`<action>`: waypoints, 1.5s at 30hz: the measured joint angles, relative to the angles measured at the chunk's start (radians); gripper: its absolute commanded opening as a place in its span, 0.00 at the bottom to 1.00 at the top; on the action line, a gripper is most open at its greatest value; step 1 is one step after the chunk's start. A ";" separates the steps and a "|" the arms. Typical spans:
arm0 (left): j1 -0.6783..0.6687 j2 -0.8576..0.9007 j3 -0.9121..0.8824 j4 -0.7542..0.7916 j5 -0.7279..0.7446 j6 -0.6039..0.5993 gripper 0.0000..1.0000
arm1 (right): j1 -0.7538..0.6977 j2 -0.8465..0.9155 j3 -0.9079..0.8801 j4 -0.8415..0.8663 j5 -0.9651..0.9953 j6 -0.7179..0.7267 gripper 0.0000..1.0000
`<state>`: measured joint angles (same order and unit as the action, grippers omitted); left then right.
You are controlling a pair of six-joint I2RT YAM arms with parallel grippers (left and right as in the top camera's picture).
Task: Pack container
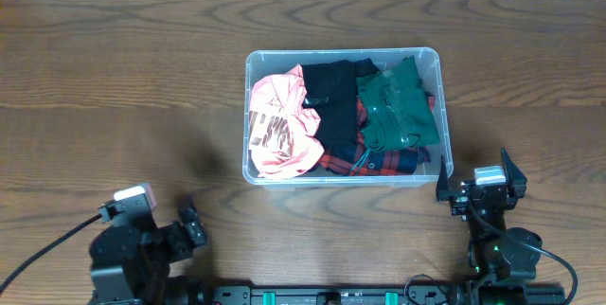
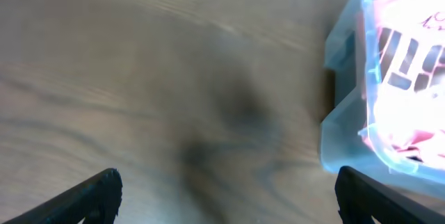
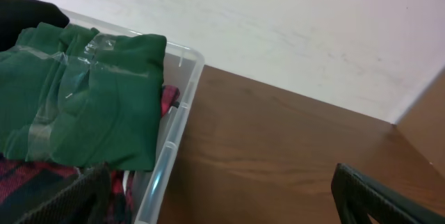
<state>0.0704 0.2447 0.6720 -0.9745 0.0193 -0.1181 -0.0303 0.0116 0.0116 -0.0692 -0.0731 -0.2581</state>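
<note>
1. A brown wood-grain table [image 1: 114, 87] carries everything. A pale white surface [image 3: 278, 29] runs along beyond its far edge.
2. The clear plastic rectangular container [image 1: 343, 53] with rounded corners and a rimmed edge sits upright in the middle of the table, slightly towards the right.
3. Folded clothes fill it:
   - a pink garment with dark printing [image 1: 279, 125] at the left end
   - a black garment [image 1: 331, 97] in the middle
   - a dark green garment [image 1: 398, 106] at the right end
   - a red plaid garment [image 1: 379, 161] showing underneath along the near side
4. In the right wrist view, glossy strips lie across the green cloth [image 3: 83, 99], which reaches nearly to the container's rim [image 3: 182, 106]. The plaid [image 3: 28, 175] shows below it.
5. The table between each arm and the container is bare wood, and nothing stands in the way.
6. The left gripper [image 1: 192, 222] sits near the front edge, well apart from the container and to its left.
   - Its wrist view is blurred.
   - The two dark fingers are spread wide [image 2: 226, 196] with only table between them.
   - The container's wall [image 2: 344, 133] and the pink cloth [image 2: 410, 64] lie off to the right.
7. The right gripper [image 1: 473, 165] is just beside the container's near right corner.
   - Its jaws are parted wide [image 3: 219, 196] and it carries nothing.
   - I cannot tell whether one finger touches the corner.
</note>
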 measured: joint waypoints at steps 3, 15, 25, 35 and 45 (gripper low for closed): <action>-0.023 -0.055 -0.086 0.150 0.000 0.035 0.98 | 0.000 0.000 0.000 0.000 0.000 0.000 0.99; -0.033 -0.221 -0.503 0.846 -0.001 0.142 0.98 | 0.000 0.000 -0.001 0.000 0.002 0.000 0.99; -0.034 -0.234 -0.664 0.976 -0.001 0.148 0.98 | 0.000 0.000 -0.002 0.002 0.003 0.000 0.99; -0.100 -0.235 -0.652 0.946 0.004 0.130 0.98 | 0.000 -0.001 -0.002 0.002 0.003 0.000 0.99; -0.133 -0.235 -0.652 0.946 0.004 0.122 0.98 | 0.000 -0.001 -0.002 0.002 0.003 0.000 0.99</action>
<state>-0.0628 0.0101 0.0200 -0.0288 0.0235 0.0036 -0.0303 0.0109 0.0101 -0.0677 -0.0704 -0.2581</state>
